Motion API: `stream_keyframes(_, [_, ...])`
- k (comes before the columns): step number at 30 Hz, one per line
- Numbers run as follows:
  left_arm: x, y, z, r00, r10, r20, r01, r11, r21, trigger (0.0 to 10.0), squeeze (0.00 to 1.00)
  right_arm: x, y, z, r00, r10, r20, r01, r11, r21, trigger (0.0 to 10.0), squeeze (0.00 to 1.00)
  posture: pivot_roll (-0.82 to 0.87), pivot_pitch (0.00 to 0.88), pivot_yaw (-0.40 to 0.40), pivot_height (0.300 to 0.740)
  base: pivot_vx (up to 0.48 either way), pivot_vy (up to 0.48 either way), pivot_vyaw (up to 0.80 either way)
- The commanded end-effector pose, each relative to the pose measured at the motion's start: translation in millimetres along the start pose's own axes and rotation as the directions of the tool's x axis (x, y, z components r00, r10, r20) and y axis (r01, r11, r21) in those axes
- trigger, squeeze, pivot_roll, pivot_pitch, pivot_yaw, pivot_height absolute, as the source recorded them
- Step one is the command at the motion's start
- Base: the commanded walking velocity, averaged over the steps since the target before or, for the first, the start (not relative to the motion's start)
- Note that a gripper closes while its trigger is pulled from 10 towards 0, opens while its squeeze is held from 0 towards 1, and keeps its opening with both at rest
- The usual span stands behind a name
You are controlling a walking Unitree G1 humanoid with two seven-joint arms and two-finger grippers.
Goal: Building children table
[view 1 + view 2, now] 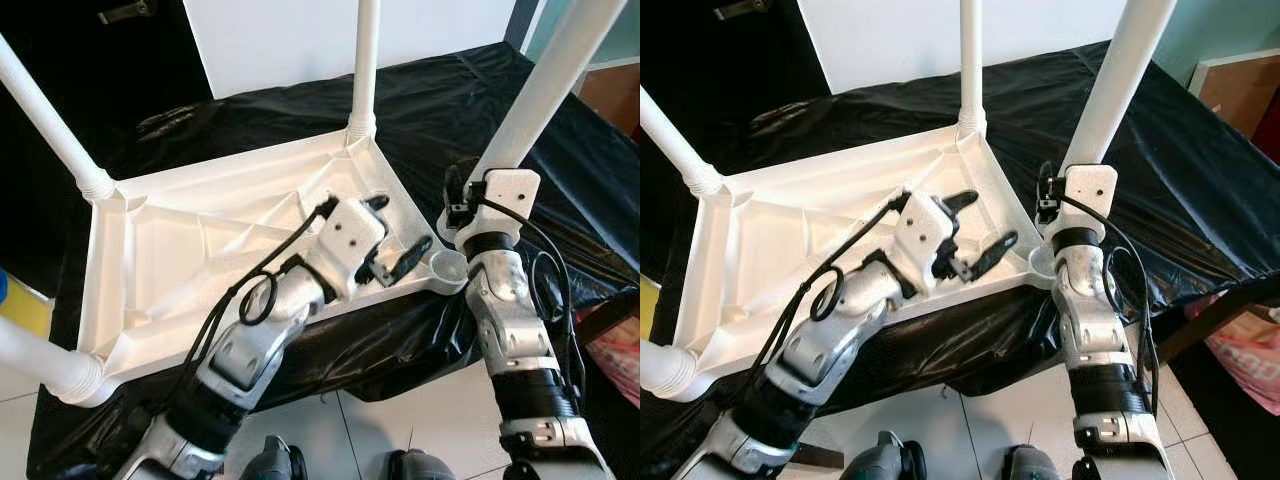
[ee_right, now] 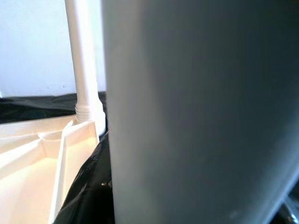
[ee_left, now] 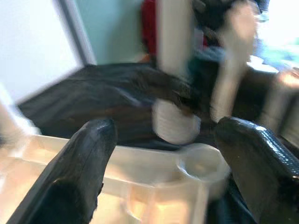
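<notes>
Right gripper (image 1: 470, 200) pinches the fourth leg (image 1: 545, 90); left gripper (image 1: 388, 235) spread over tabletop (image 1: 160, 250).

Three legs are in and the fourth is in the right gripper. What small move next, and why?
Probably ease the right gripper back so the long white plastic table leg stands over the empty round corner socket of the upturned white plastic tabletop, then lower it. The leg's end sits beside the socket, tilted. The open left gripper hovers over that corner.
</notes>
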State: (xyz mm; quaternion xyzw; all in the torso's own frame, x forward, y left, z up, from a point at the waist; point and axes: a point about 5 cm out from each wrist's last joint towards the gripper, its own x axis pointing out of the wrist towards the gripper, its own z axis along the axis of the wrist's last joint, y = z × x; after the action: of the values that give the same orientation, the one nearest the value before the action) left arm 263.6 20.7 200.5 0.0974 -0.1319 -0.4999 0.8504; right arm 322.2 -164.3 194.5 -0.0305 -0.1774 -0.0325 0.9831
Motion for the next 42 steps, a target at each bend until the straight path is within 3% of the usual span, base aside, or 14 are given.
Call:
stream_keyframes(1, [-0.1, -6.9, 1.4, 0.998, -0.055, 0.003, 0.055, 0.998, -0.012, 10.0, 0.0, -1.3, 2.3, 2.9, 1.0, 0.009, 0.005, -0.009, 1.0, 0.017, 10.0, 0.0, -0.05, 0.123, 0.041, 0.74, 0.0, 0.0, 0.0])
stream_keyframes(15, [-10.7, -22.6, -13.0, 0.972, -0.212, -0.096, 0.207, 0.976, -0.065, 10.0, 0.0, -22.6, 9.1, -3.7, 0.995, 0.095, -0.038, -0.093, 0.995, 0.04, 10.0, 0.0, -0.06, 0.133, 0.045, 0.74, 0.0, 0.0, 0.0])
stream_keyframes(26, [-15.5, -24.7, -15.3, 0.968, -0.221, -0.121, 0.211, 0.974, -0.085, 10.0, 0.0, -37.1, 15.5, -14.4, 0.986, 0.136, -0.095, -0.131, 0.99, 0.052, 10.0, 0.0, -0.05, 0.139, 0.046, 0.74, 0.0, 0.0, 0.0])
stream_keyframes(42, [-16.5, -25.6, -13.2, 0.966, -0.228, -0.123, 0.217, 0.971, -0.096, 10.0, 0.0, -43.4, 5.7, -18.6, 0.987, 0.103, -0.125, -0.1, 0.995, 0.028, 10.0, 0.0, -0.06, 0.151, 0.054, 0.74, 0.0, 0.0, 0.0])
